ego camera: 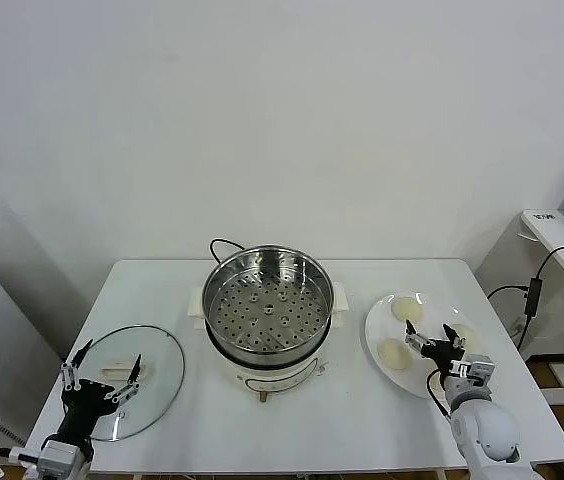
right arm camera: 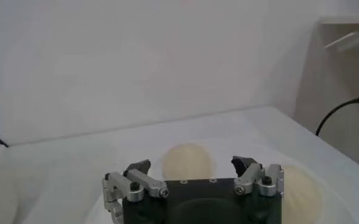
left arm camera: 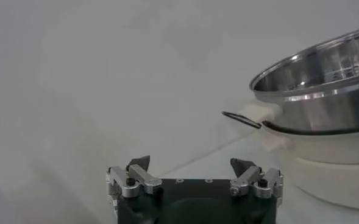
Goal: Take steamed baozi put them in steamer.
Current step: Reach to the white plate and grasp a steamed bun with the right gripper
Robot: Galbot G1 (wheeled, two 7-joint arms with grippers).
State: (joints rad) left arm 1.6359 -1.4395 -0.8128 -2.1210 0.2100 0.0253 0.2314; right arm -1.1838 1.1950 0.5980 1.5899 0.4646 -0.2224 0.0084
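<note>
The steamer [ego camera: 267, 305] stands at the table's middle, its steel pot empty over the perforated floor. Cream-white baozi lie on a white plate [ego camera: 378, 322] to its right: one at the far side [ego camera: 405, 308], one nearer [ego camera: 394, 352], and one [ego camera: 465, 335] partly behind my right gripper. My right gripper [ego camera: 432, 343] is open and empty just above the plate. In the right wrist view the gripper [right arm camera: 192, 164] faces one baozi [right arm camera: 186, 159], with another [right arm camera: 301, 189] beside it. My left gripper [ego camera: 102, 375] is open and empty over the glass lid.
The glass lid [ego camera: 152, 365] with its white handle lies at the front left of the table. In the left wrist view the left gripper [left arm camera: 190, 164] faces the wall, with the steamer [left arm camera: 325, 79] and its black cord [left arm camera: 240, 120] to the right. A side desk with cables stands to the right.
</note>
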